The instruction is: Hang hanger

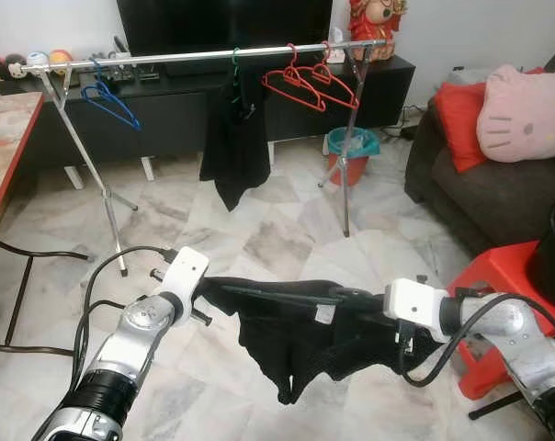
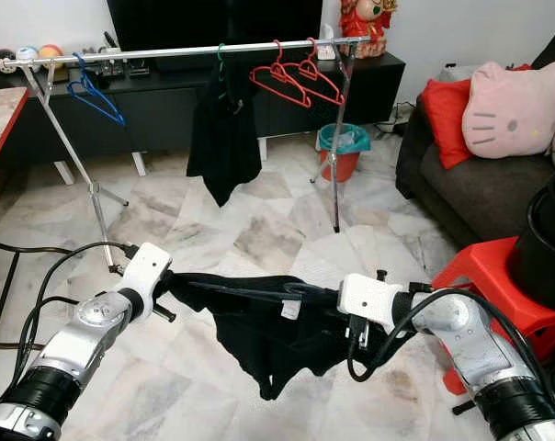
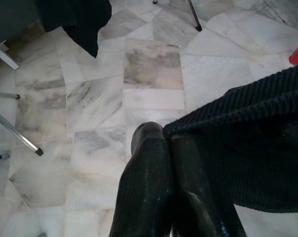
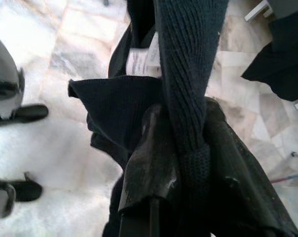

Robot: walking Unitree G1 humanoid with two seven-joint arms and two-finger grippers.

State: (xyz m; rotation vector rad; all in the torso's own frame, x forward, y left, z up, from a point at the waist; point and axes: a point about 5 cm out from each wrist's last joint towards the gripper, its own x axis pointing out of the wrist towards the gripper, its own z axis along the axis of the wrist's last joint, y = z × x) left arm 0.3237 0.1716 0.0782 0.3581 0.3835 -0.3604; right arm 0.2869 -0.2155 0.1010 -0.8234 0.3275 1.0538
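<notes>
Stretching a black garment (image 1: 296, 344) across the lower middle of frame, the left gripper (image 3: 166, 143) and right gripper (image 4: 181, 148) each pinch an edge; the rail (image 1: 195, 57) up top awaits, so hanging remains undone.

Place: home living room
Floor: marble tiles (image 1: 287, 230)
12 o'clock: dark TV console (image 1: 167, 110), clothes rack (image 1: 195, 57) with hangers
2 o'clock: brown sofa (image 1: 480, 197), Hello Kitty cushion (image 1: 521, 115)
</notes>
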